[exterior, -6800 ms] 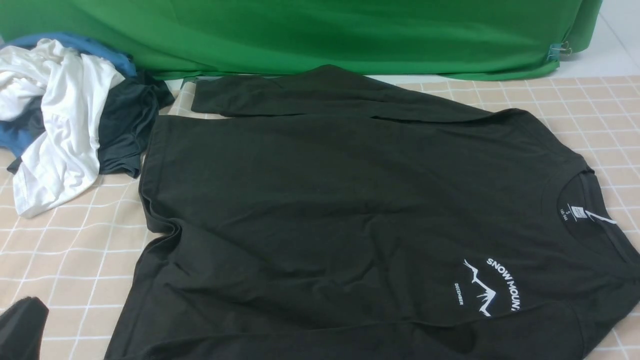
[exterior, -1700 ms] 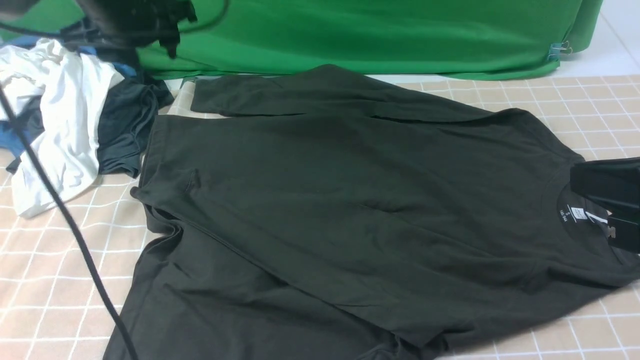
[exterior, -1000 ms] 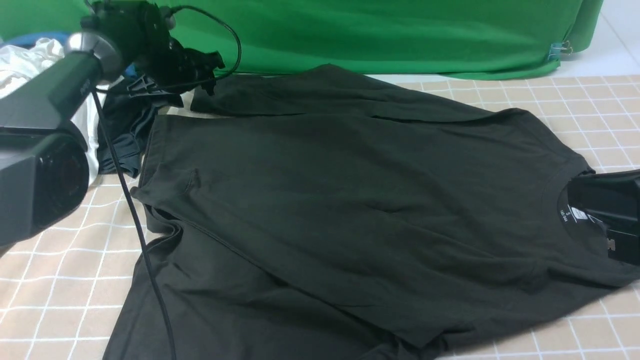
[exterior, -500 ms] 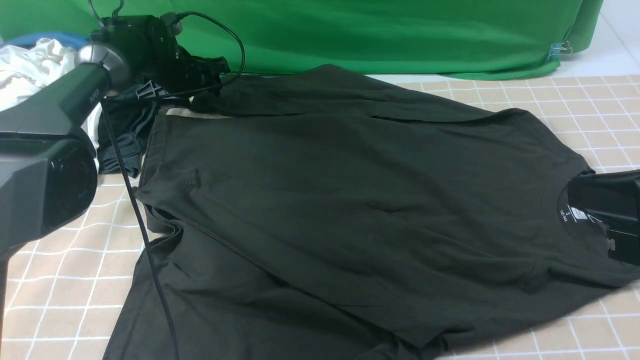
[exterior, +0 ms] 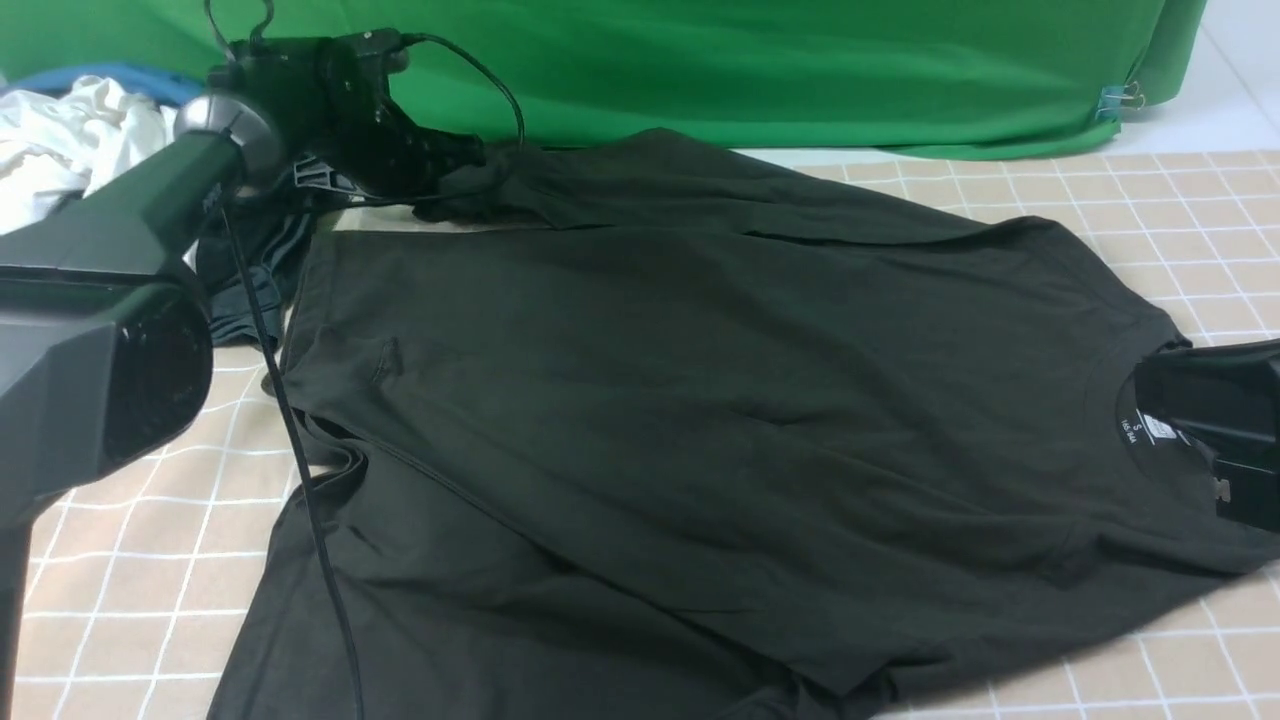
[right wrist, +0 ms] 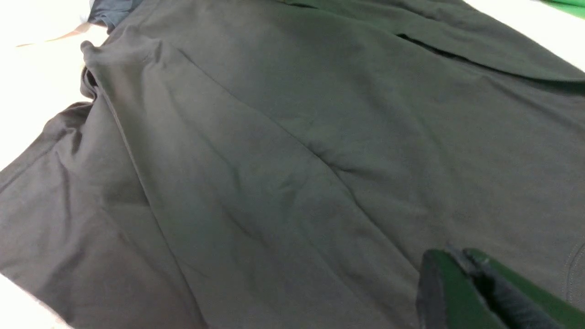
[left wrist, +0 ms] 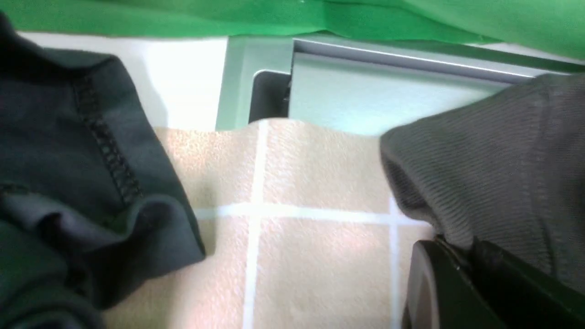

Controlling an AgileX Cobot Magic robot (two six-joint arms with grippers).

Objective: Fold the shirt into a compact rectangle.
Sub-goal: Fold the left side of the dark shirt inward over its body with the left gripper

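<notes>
Snapping shut, the left end effector (exterior: 458, 175) clamps the sleeve cuff (left wrist: 493, 151) of the black long-sleeved cotton shirt (exterior: 700, 400) spread on the beige checked surface (exterior: 130, 560), the right end effector (right wrist: 457, 269) closed well above the shirt, so a sleeve fold looks next.

We see a beige tablecloth (exterior: 130, 560) with a white grid, and a green cloth (exterior: 750, 70) hanging along its far side with a binder clip (exterior: 1120, 98) at the right end. At the far left lie a crumpled white garment (exterior: 60, 150), a blue garment (exterior: 110, 75) behind it and a dark teal garment (exterior: 245, 280) beside it. Past the tablecloth's edge we see a metal frame (left wrist: 256, 59).
</notes>
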